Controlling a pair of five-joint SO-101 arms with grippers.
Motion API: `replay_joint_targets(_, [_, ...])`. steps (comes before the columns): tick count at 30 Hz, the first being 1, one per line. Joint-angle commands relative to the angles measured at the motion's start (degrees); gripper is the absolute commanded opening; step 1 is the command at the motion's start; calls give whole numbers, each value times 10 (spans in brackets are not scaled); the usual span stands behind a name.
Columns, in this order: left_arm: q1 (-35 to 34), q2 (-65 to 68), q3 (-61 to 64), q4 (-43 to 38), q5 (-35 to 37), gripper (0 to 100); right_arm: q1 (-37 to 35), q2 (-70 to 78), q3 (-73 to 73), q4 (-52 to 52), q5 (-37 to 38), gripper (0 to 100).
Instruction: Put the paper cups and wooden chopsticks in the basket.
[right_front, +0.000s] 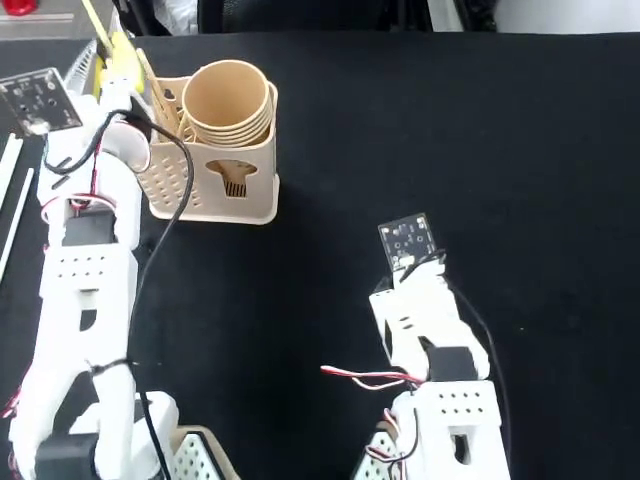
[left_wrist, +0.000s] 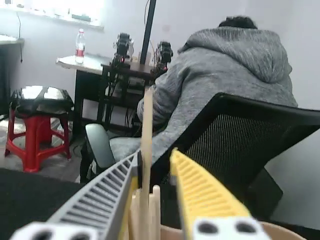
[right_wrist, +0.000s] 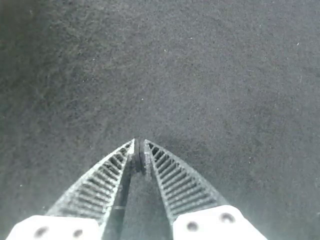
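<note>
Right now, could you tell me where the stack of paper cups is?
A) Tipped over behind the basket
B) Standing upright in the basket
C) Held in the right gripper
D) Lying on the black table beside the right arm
B: in the high view the paper cups stand nested, mouths up, inside the basket left of centre on the table.

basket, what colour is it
The basket is cream-beige, its walls dotted with small holes. It shows best in the high view.

Paper cups (right_front: 228, 100) are tan, the perforated basket (right_front: 215, 195) cream, the table (right_front: 450, 130) black
</note>
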Motion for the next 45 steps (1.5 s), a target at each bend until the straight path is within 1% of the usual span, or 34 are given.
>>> replay_joint_targets(1, [9,-67,-84,172,7,215,3,-7,-26,-9,1,11])
replay_joint_targets(4, [6,-95,-171,321,-43,215,3,-7,-26,-5,1,11])
replay_joint_targets(6, [-15,-89,-246,433,-75,210,3,-7,-26,-5,1,11])
replay_joint_targets(10, [-107,-12,-390,615,-127,209,3,-7,-25,-5,1,11])
replay_joint_targets(13, [-185,81,-480,704,-191,209,3,-7,-25,-5,1,11])
replay_joint_targets(17, [-251,234,-556,748,-284,209,3,-7,-24,-5,1,11])
replay_joint_targets(21, [-280,387,-618,757,-382,209,3,-7,-23,-5,1,11])
replay_joint_targets(23, [-290,458,-651,770,-412,209,3,-7,-22,-5,1,11])
replay_joint_targets(29, [-317,655,-815,810,-428,209,3,-7,-22,-5,1,11])
replay_joint_targets(35, [-308,835,-1002,847,-429,209,3,-7,-22,-4,1,11])
replay_joint_targets(41, [-293,960,-1185,910,-450,209,3,-7,-22,-4,1,11])
replay_joint_targets(45, [-295,1010,-1255,925,-454,209,3,-7,-22,-4,1,11])
